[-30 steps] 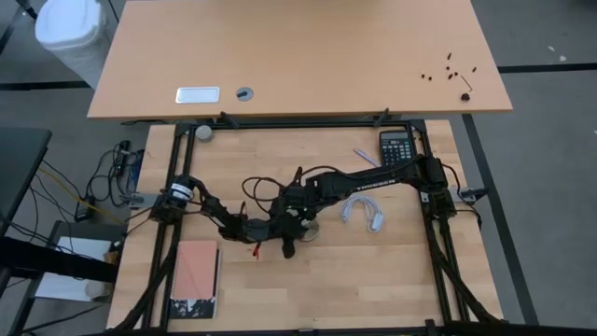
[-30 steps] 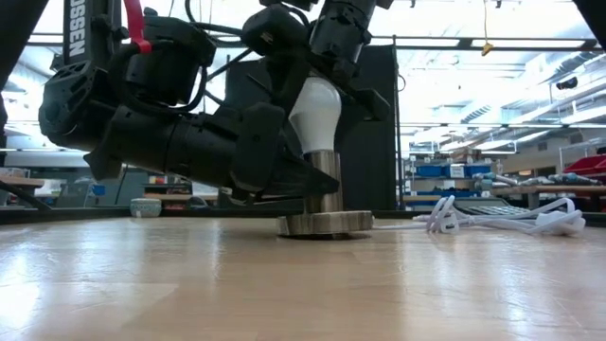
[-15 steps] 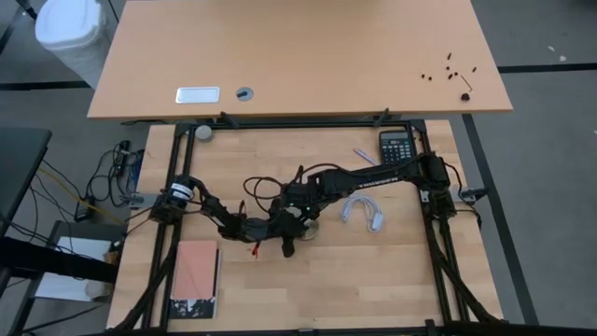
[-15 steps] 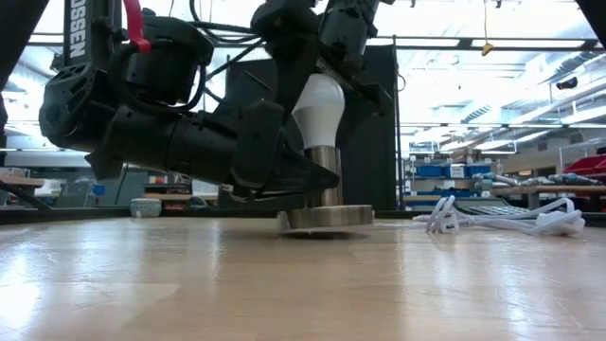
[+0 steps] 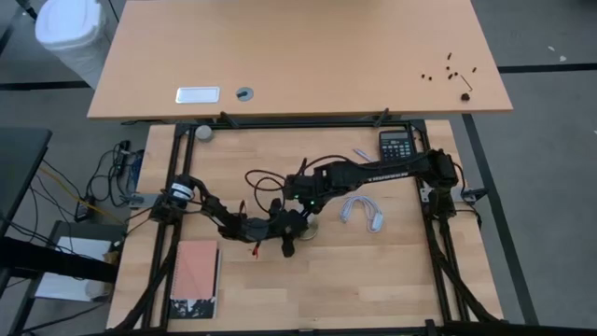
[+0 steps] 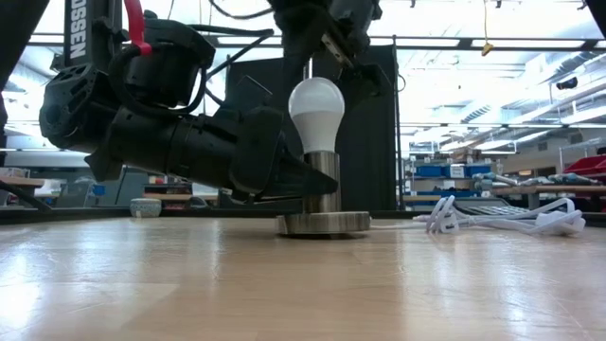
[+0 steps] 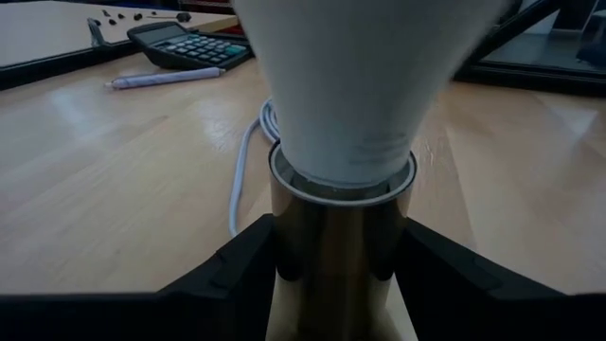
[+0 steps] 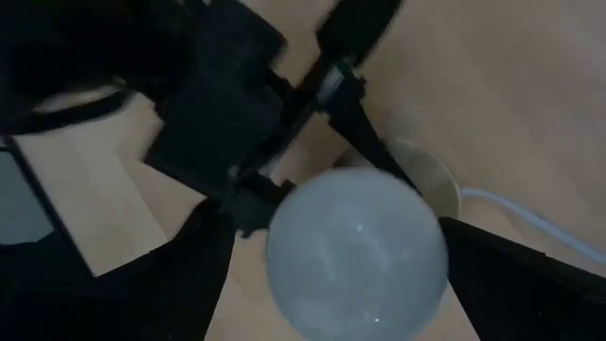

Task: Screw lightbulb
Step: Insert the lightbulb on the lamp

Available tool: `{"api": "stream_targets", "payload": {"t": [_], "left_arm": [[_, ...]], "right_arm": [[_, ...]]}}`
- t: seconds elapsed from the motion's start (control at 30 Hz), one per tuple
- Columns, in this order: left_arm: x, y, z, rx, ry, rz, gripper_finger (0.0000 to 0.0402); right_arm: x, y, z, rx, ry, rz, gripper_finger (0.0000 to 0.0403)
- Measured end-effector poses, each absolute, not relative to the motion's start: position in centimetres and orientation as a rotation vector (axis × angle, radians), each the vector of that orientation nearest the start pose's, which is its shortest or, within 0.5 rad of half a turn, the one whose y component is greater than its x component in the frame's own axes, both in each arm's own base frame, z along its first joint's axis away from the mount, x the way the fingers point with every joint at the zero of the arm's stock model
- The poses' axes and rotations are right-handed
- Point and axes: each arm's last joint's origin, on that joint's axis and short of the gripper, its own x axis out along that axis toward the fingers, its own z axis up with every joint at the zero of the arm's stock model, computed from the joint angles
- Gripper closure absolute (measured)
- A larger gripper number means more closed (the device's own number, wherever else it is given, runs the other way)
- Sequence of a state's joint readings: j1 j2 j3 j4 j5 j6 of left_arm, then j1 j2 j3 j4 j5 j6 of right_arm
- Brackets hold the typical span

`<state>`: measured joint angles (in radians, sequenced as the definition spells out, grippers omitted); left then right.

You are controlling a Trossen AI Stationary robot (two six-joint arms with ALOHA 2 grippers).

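Observation:
The white lightbulb [image 6: 315, 112] stands upright with its base in the metal socket [image 6: 325, 180], whose round foot [image 6: 325, 224] rests on the table. My left gripper [image 6: 312, 182] lies low over the table and is shut on the socket's cylinder. My right gripper [image 6: 331, 38] hangs above the bulb's globe [image 8: 355, 251], open, its fingers apart on either side and clear of it. In the high view both grippers meet near the table's middle [image 5: 300, 213]. My left gripper pinches the socket's upright metal cylinder [image 7: 341, 256] between its two fingers, just below the bulb's neck. The fingers come in nearly level from the table's left, one on each side. The socket stands upright with its foot on the table.
The socket's white cord [image 5: 364, 213] lies coiled to the right of the socket. A calculator [image 5: 396, 147] and a pen [image 5: 366, 157] lie at the far right, a pink notebook [image 5: 196, 275] at the near left. A second table [image 5: 298, 56] stands beyond.
My right gripper has let go of the bulb's globe and gone up, clear of it. The bulb and socket, which leaned while it held them, now stand upright with the foot flat on the table. My left gripper has kept its hold.

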<state>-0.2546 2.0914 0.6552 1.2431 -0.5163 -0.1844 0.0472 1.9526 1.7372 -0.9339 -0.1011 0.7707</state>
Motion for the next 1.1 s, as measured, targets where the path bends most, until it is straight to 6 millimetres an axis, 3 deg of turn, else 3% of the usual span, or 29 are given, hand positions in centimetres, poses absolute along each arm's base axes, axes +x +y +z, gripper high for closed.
{"api": "stream_targets", "payload": {"t": [0.4, 0.63, 0.77, 0.87, 0.97, 1.1], "left_arm": [[32.7, -7.1, 7.9, -0.1, 0.164, 0.276, 0.0208], [32.7, -7.1, 7.8, -0.076, 0.174, 0.274, 0.0208], [32.7, -7.1, 7.8, -0.043, 0.18, 0.27, 0.0208], [32.7, -7.1, 7.8, -0.051, 0.18, 0.267, 0.0208], [32.7, -7.1, 7.8, -0.067, 0.182, 0.261, 0.0208], [32.7, -7.2, 7.7, -0.069, 0.186, 0.246, 0.0208]], "right_arm": [[40.0, 0.4, 31.2, 0.556, 1.049, -0.311, 0.003], [36.6, 0.4, 34.1, 0.443, 1.058, -0.402, 0.0036], [34.5, 2.7, 35.8, 0.291, 1.014, -0.479, 0.0043], [33.3, 5.5, 35.9, 0.173, 0.973, -0.489, 0.0048], [32.2, 8.0, 34.6, 0.064, 0.961, -0.503, 0.0054], [30.9, 10.8, 30.9, 0.002, 0.93, -0.518, 0.0057]]}}
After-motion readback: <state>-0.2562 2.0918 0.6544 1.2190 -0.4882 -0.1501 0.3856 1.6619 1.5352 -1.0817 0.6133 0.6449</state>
